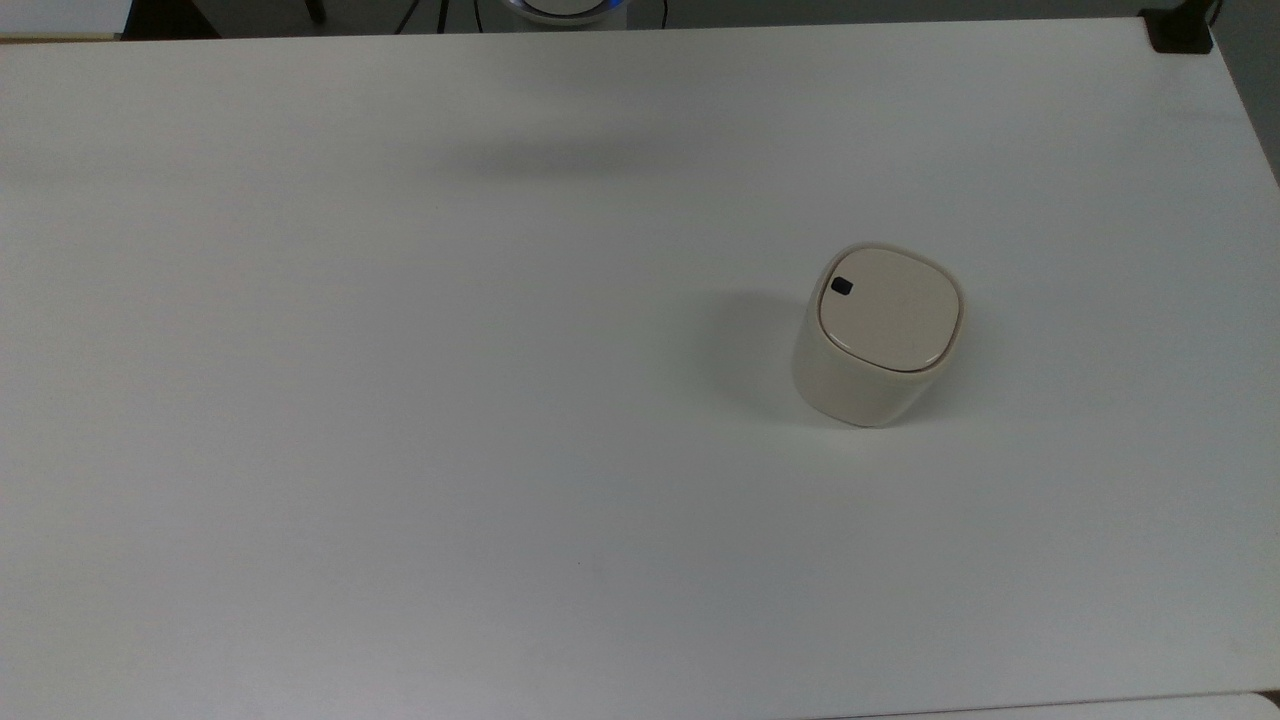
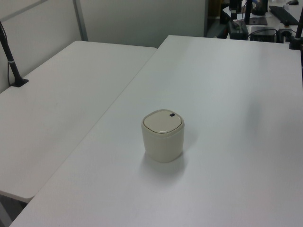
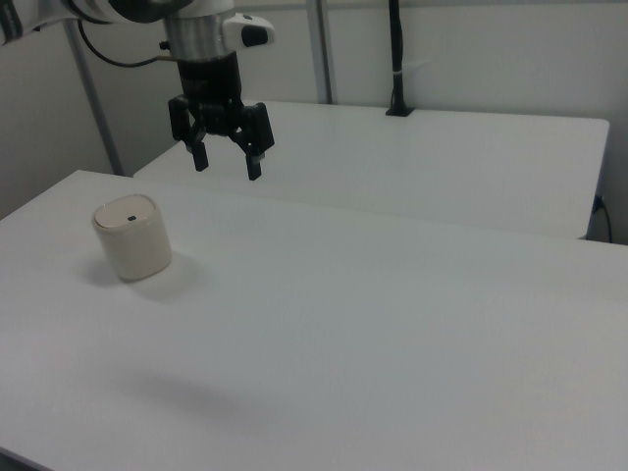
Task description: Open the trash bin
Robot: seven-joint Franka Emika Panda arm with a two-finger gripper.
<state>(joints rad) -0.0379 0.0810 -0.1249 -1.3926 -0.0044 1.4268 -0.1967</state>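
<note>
My claw (image 3: 227,160) hangs wide open and empty above the white worktop (image 3: 392,324), well apart from the closed trash bin (image 3: 132,237), black button (image 3: 131,217) on top

The bin (image 1: 878,335) stands upright on the table (image 1: 400,400), lid (image 1: 888,310) down flat on top. In the top view it sits right of the table's middle, nearer the right edge than the left, about midway between far and near edges. Its button (image 1: 842,287) lies at the lid's far-left corner in the top view. In the right view the bin (image 3: 132,236) is near the table's left edge, and the gripper (image 3: 227,162) hangs in the air above the table, fingers spread, to the right of the bin and well apart from it. A second table (image 2: 57,118) adjoins along the left view's left.
</note>
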